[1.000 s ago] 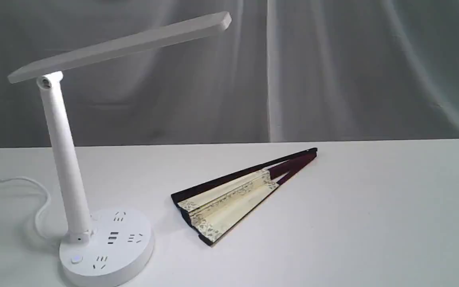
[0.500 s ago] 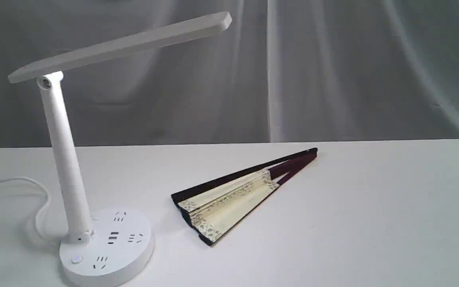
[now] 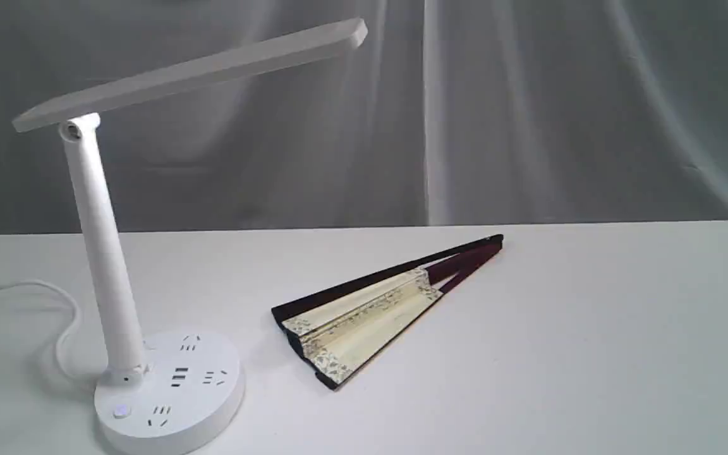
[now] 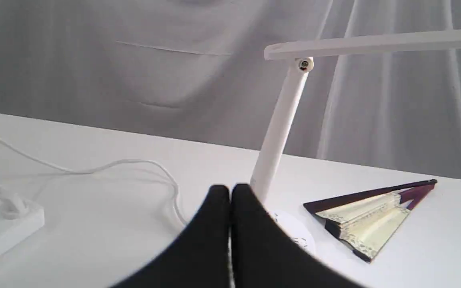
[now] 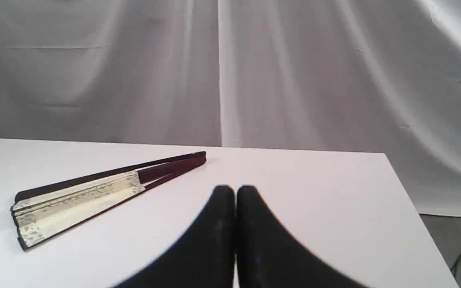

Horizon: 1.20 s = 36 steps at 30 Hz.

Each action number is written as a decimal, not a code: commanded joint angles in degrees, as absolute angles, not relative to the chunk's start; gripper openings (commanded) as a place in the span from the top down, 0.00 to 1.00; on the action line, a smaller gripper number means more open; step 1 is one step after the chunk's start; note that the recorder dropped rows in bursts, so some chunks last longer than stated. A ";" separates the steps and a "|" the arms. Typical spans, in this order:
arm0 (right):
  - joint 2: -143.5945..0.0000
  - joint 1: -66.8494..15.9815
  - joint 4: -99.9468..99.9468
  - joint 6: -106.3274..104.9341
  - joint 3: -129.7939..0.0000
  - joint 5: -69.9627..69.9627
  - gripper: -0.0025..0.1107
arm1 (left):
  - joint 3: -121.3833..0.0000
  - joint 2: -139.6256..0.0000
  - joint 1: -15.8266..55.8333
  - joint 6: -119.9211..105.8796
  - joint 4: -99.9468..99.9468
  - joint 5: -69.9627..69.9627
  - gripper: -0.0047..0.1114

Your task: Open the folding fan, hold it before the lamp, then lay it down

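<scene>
The folding fan (image 3: pixel 364 313) lies on the white table, only slightly spread, cream pleats toward the lamp and maroon ribs pointing to the back right; it also shows in the left wrist view (image 4: pixel 368 218) and the right wrist view (image 5: pixel 82 194). The white lamp (image 3: pixel 105 253) stands at the left, its bar head (image 3: pixel 193 69) slanting up over the table. My left gripper (image 4: pixel 230 192) is shut and empty, well short of the lamp's stem (image 4: pixel 276 128). My right gripper (image 5: pixel 235 192) is shut and empty, to the right of the fan's rib end. Neither gripper appears in the exterior view.
A white cord (image 3: pixel 54 309) loops from the lamp's round base (image 3: pixel 171 392) to a white power strip (image 4: pixel 2 230) at the table's left. Grey cloth hangs behind the table. The table's right edge (image 5: pixel 410 200) drops to the floor.
</scene>
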<state>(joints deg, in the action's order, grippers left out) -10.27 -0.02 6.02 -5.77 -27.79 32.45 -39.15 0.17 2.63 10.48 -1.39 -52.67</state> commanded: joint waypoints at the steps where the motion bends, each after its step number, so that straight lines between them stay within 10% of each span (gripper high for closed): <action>1: -13.16 -0.22 8.52 -5.46 -28.15 32.50 0.98 | -40.68 0.00 2.37 10.80 -1.24 -55.29 0.96; 17: -28.50 -0.22 19.97 -8.96 -28.15 27.03 0.98 | -40.95 -19.07 2.37 8.80 3.13 -47.41 0.96; 28: -41.78 -0.22 31.90 -18.77 -28.69 26.55 0.67 | -40.95 -33.92 2.37 -3.53 14.47 -44.82 0.96; 36: -54.75 -0.22 40.63 -25.03 -37.27 32.17 0.63 | -40.59 -42.86 2.37 -11.01 21.22 -44.82 0.86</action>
